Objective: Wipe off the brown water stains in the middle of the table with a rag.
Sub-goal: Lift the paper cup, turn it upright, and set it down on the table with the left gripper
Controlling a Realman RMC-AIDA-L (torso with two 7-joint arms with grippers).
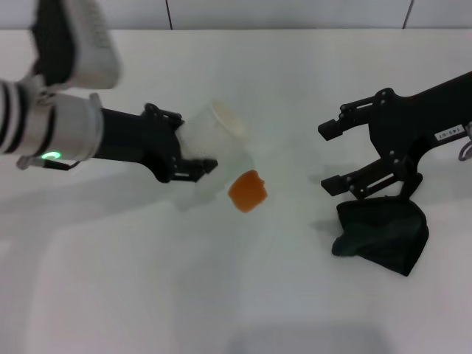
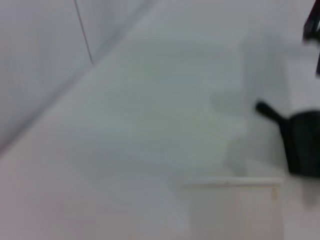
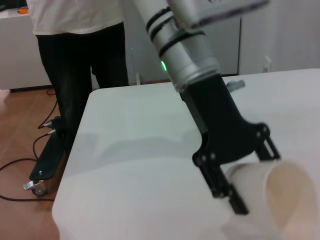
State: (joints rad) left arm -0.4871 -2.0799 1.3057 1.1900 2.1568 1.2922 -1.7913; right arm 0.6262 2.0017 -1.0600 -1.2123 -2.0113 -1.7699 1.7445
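Observation:
The brown water stain is a small orange-brown blob on the white table, near its middle. My left gripper is shut on a white paper cup, held tipped on its side just left of and above the stain. The cup also shows in the left wrist view and the right wrist view. The black-green rag lies bunched on the table at the right, also seen in the left wrist view. My right gripper is open and empty, just above the rag's left end.
The table's far edge meets a wall. In the right wrist view a person stands beyond the table's left end, with cables and a stand base on the floor.

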